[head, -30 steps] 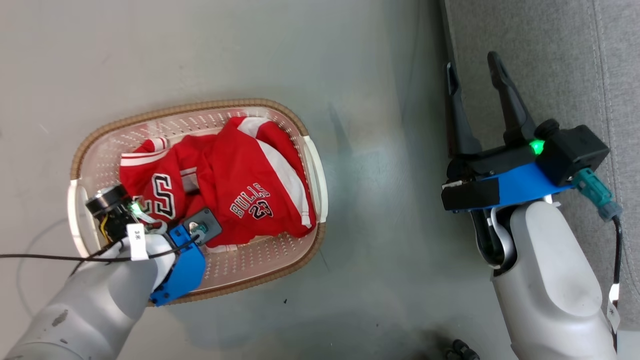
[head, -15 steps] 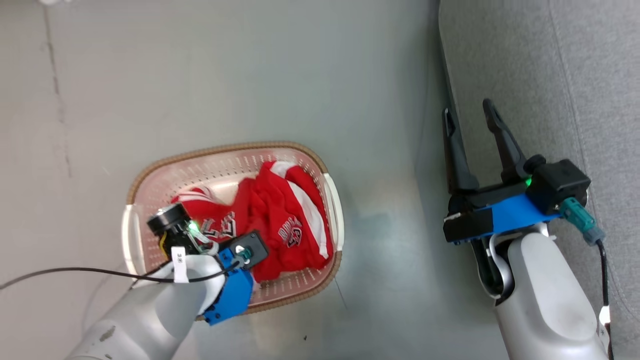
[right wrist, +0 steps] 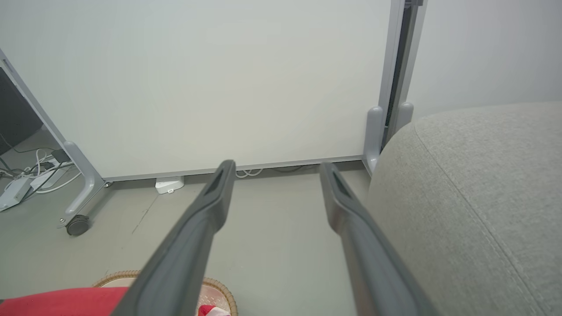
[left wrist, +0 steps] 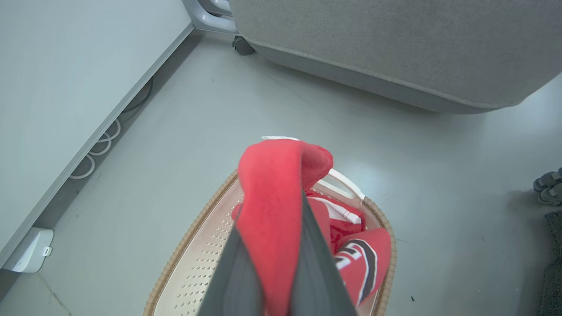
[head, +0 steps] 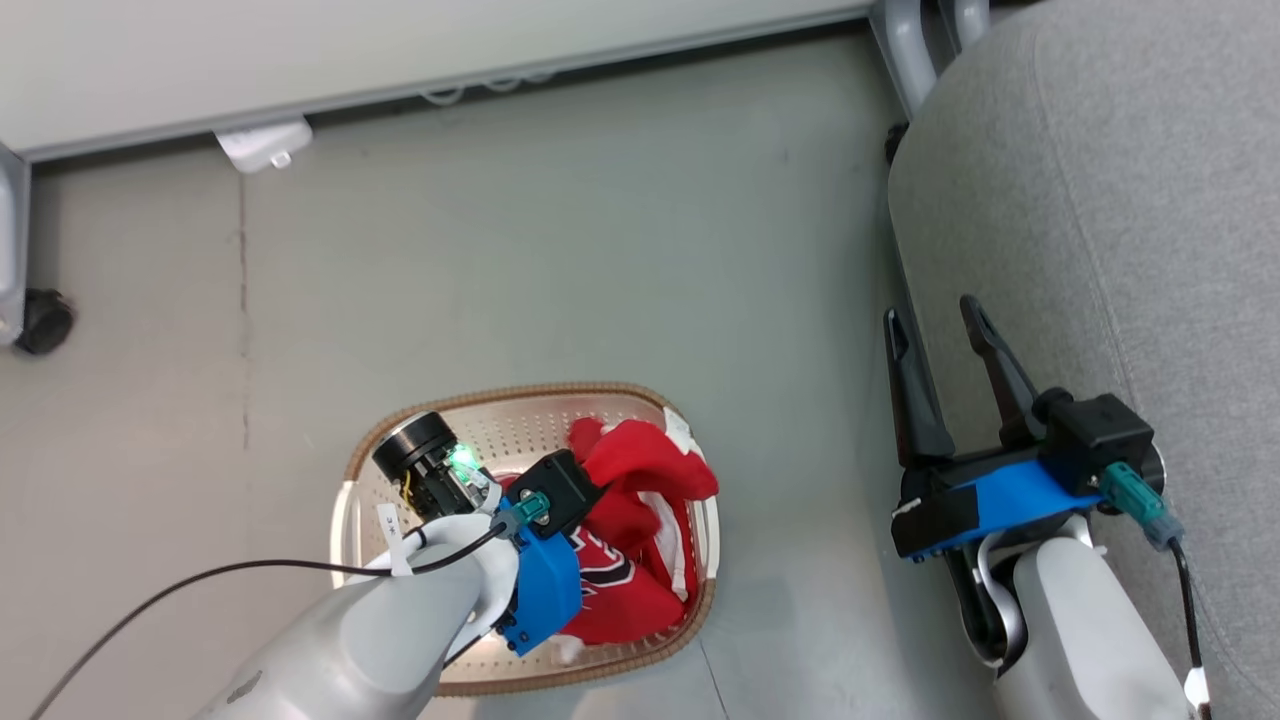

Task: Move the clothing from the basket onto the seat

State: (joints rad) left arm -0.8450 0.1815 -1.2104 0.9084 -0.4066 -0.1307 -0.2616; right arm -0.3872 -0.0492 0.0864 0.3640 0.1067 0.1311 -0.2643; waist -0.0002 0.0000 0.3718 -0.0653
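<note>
The basket (head: 520,392) holds red clothing (head: 640,470); left tool (left wrist: 274,219) pinches 1 fold.

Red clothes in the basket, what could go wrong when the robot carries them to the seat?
1. The left jaws pinch just one fold of the clothing; it might slip out.
2. The rest lies bunched in the basket, so it could snag and drag the basket along.
3. The seat stands across bare floor, so a dropped piece would likely land there.
</note>
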